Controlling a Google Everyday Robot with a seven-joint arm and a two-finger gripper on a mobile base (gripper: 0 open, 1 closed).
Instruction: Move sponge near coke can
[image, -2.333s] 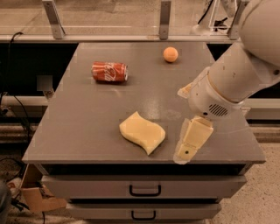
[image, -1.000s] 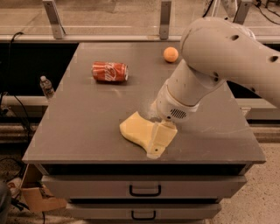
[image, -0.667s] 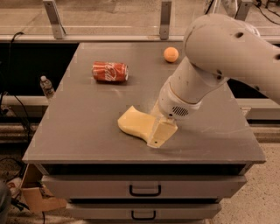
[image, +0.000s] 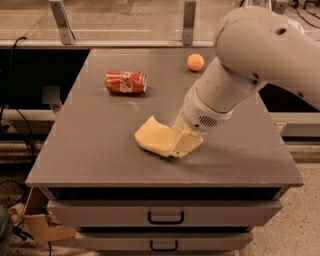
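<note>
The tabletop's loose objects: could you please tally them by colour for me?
Red: 1, the coke can
Orange: 1, the small ball
Pale yellow: 1, the sponge
Total: 3
Not counted: the robot's hand, which is down at the sponge's right end.

My cream two-finger gripper (image: 177, 149) is low over the front-middle of the grey flat-top table (image: 95, 150), clamped on the right end of the pale yellow wavy foam sponge (image: 154, 135). Red aluminium coke can (image: 126, 82) lies on its side behind & left of it, well apart. Small orange ball (image: 195, 62) is at the back, right of the can. Grey drawers w/ handles (image: 165, 216) sit under the tabletop.
</note>
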